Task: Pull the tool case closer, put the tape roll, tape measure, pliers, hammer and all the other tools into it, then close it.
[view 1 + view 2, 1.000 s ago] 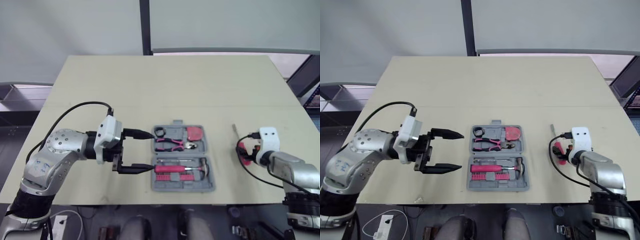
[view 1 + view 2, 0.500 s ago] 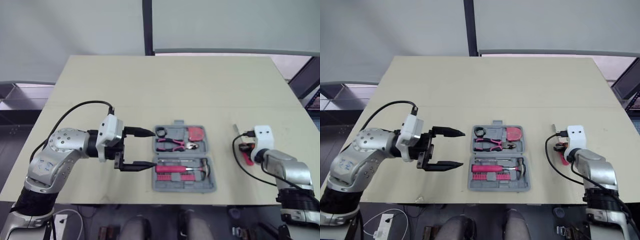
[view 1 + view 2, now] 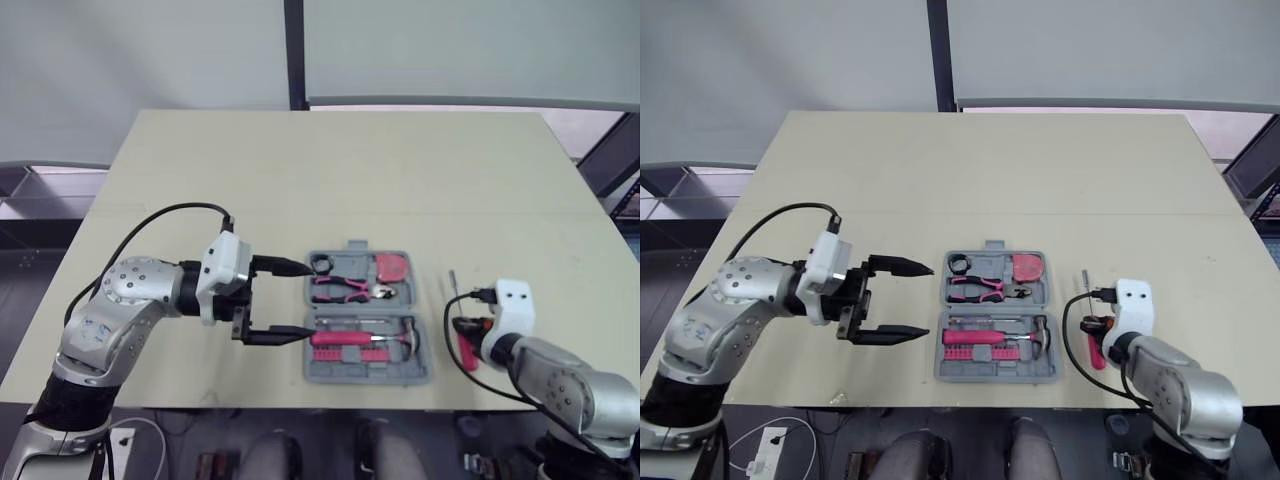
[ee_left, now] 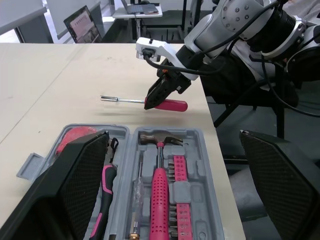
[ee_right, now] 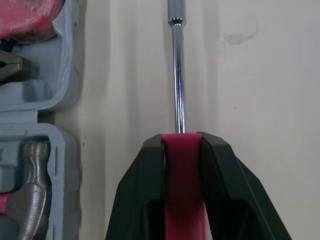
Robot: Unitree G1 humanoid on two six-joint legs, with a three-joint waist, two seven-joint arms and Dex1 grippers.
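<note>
While right end effector (image 5: pixel 181 141) pinches screwdriver (image 5: pixel 177 75) handle, left end effector (image 3: pixel 300 301) spread wide by tool case (image 3: pixel 360 375)

My left claw (image 3: pixel 300 301) gapes just beside the open tool case (image 3: pixel 362 377); my right claw (image 3: pixel 468 328) grips a screwdriver (image 3: pixel 466 354).

Grey tool case (image 3: pixel 366 374) open, flat; pink-handled screwdriver (image 4: pixel 172 105) rightward.

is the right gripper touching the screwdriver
Touching. Right wrist view shows the right gripper with both fingers clamped on the screwdriver handle, no gap.
</note>
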